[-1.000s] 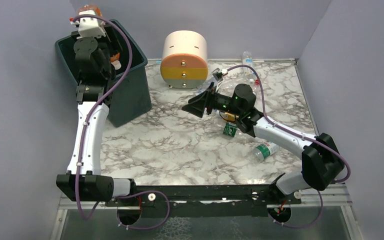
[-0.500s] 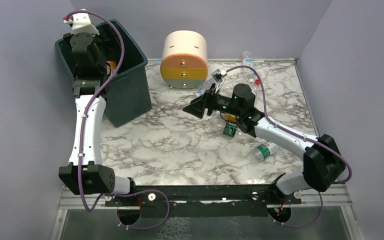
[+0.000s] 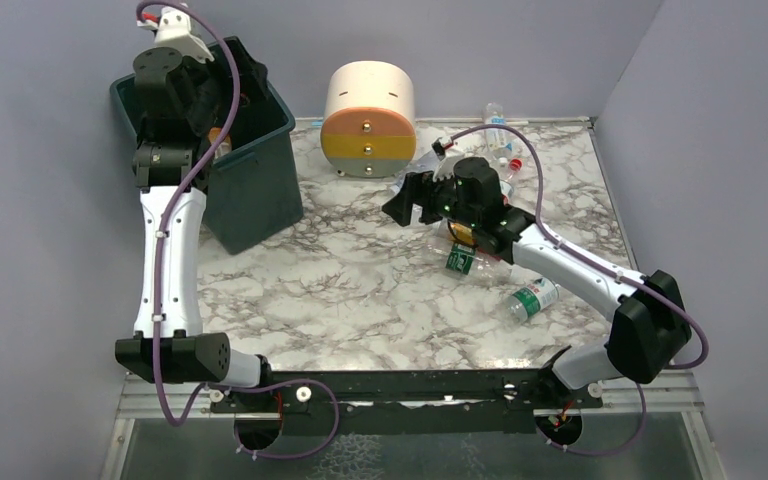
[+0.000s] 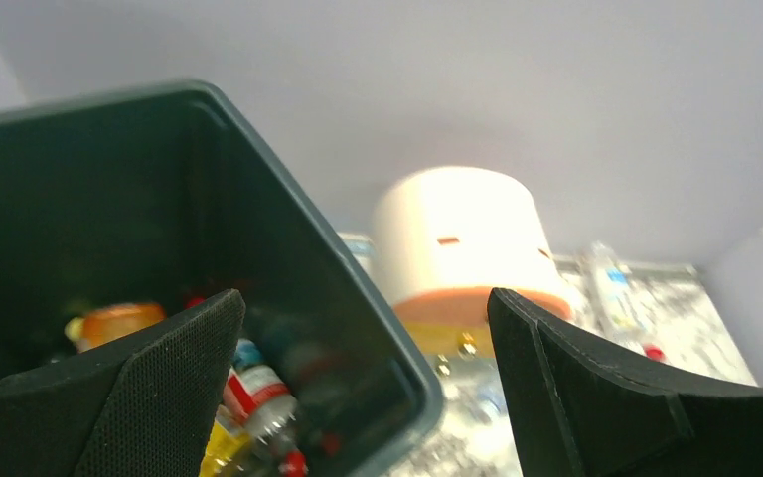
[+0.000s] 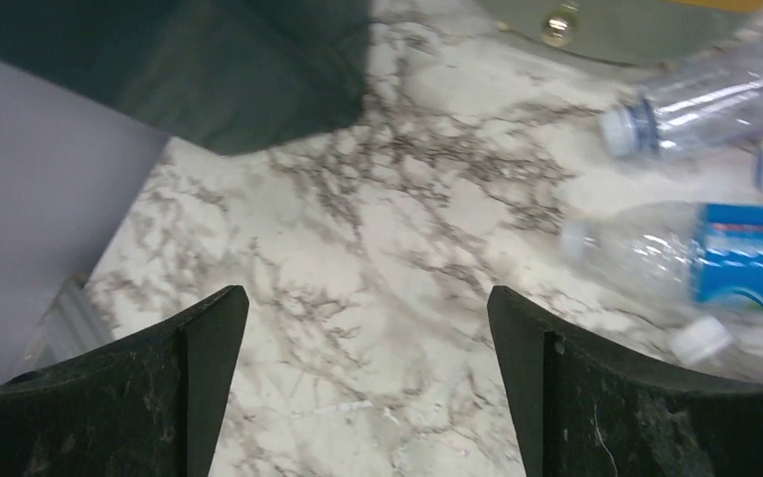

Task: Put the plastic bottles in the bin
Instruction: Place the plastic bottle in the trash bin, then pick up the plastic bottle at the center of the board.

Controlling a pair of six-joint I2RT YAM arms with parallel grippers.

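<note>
Okay: left gripper (image 4: 365, 318) and right gripper (image 5: 363, 318) both gape empty. Blue-label clear bottle (image 5: 725, 256) near drawer unit (image 5: 656, 18) looks light, slick, crushable (grab mid-label).

Overhead camera spans the table (image 3: 340, 290); both close wrist cameras seemingly catch the bin (image 4: 288, 229).

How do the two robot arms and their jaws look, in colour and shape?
The left arm and the right arm each have white links and black joint housings. A purple cable runs along each. The jaws are black wedges with finely textured inner faces.
</note>
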